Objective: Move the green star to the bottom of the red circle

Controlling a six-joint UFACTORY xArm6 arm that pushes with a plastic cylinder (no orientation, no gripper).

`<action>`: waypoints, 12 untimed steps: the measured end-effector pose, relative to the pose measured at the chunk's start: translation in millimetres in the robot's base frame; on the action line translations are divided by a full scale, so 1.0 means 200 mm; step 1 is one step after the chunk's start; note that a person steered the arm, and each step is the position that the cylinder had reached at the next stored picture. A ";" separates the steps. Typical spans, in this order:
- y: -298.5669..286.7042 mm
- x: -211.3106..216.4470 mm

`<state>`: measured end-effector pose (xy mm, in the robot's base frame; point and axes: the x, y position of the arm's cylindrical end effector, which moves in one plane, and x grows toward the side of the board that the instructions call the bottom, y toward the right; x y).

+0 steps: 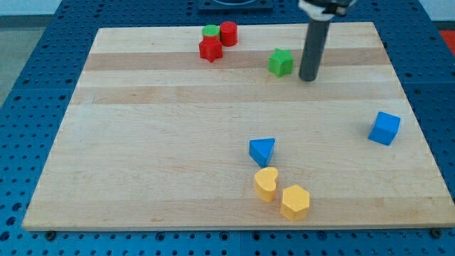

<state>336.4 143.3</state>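
Note:
The green star (281, 62) lies on the wooden board near the view's top, right of centre. The red circle (228, 33) stands further left near the top edge, touching a green circle (211, 32) on its left. A red star (210, 50) sits just below these two. My tip (308, 77) rests on the board just to the right of the green star, a small gap apart from it.
A blue triangle (262, 151) lies at lower centre, with a yellow heart (266, 184) and a yellow hexagon (295, 202) below it. A blue cube (384, 128) sits near the board's right edge (419, 128).

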 end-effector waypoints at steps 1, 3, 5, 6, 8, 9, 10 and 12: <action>-0.06 -0.15; -0.24 -0.22; -0.10 0.14; -0.46 0.10; -0.62 -0.03; -0.47 0.13; -0.25 0.13; -0.44 -0.09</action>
<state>317.5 55.4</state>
